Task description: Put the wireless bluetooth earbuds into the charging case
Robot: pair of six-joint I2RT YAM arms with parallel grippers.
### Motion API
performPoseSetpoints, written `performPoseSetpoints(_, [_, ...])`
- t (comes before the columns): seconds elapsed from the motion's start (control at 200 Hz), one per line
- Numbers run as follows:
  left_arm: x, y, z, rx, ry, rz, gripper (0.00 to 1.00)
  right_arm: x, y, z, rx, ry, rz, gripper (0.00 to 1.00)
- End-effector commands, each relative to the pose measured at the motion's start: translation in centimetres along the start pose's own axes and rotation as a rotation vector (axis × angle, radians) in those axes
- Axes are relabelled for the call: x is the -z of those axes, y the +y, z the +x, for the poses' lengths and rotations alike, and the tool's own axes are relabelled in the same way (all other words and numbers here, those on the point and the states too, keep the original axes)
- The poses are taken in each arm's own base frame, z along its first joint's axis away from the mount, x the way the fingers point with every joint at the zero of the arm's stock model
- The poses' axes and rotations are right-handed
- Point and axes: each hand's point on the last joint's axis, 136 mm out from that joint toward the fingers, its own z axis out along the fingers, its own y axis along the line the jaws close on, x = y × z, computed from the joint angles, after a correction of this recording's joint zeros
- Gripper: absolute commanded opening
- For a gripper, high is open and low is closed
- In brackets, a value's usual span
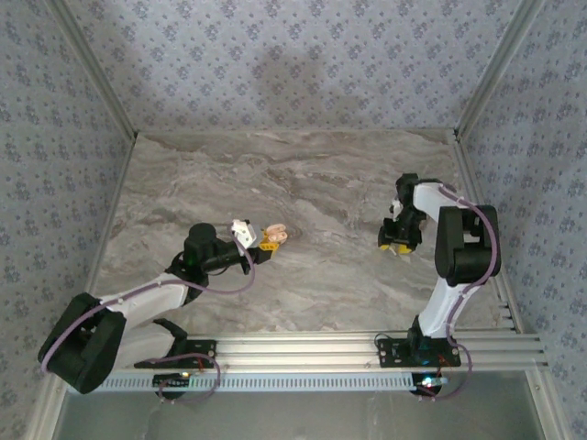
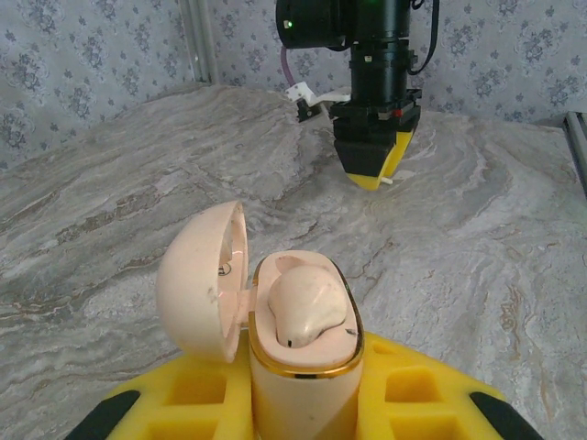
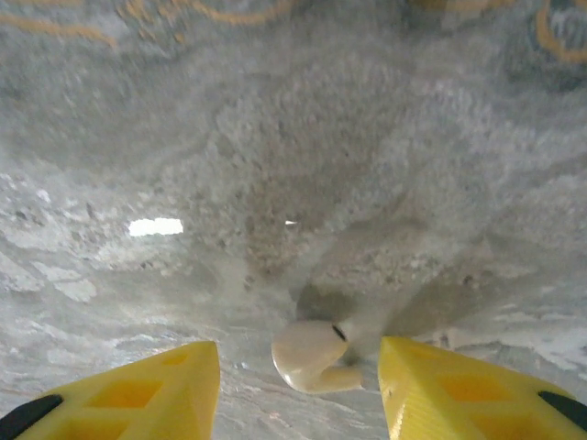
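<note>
My left gripper (image 2: 303, 408) is shut on the charging case (image 2: 307, 376), a pale beige-pink case with a gold rim, held upright. Its lid (image 2: 197, 280) hangs open to the left. One cream earbud (image 2: 307, 307) sits in the case. From above, the case (image 1: 276, 234) shows at the tip of the left gripper (image 1: 263, 238), left of the table's middle. A second cream earbud (image 3: 315, 355) lies on the marble. My right gripper (image 3: 299, 368) hangs open over it, a yellow finger (image 3: 165, 390) on each side, apart from it. The right gripper (image 1: 395, 242) stands at the right of the table.
The marble table (image 1: 312, 183) is bare around both grippers. Patterned walls and metal rails (image 1: 110, 101) close in the left, right and back. The right arm's gripper (image 2: 371, 156) points down at the table in the left wrist view, well beyond the case.
</note>
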Motion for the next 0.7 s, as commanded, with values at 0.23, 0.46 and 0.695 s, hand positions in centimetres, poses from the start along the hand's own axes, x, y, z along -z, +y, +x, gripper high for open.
performPoseSetpoints(0.23, [0.2, 0.2, -2.6, -0.047, -0.06, 0.002, 0.04, 4.2, -0.9, 0.4, -0.002, -0.061, 0.085, 0.5])
performPoseSetpoints(0.46, [0.1, 0.2, -2.6, -0.047, -0.058, 0.002, 0.04, 4.6, -1.0, -0.7, 0.074, -0.01, 0.159, 0.47])
performPoseSetpoints(0.695, [0.1, 0.2, -2.6, -0.047, -0.055, 0.003, 0.04, 2.4, -0.2, -1.1, 0.151, 0.071, 0.169, 0.46])
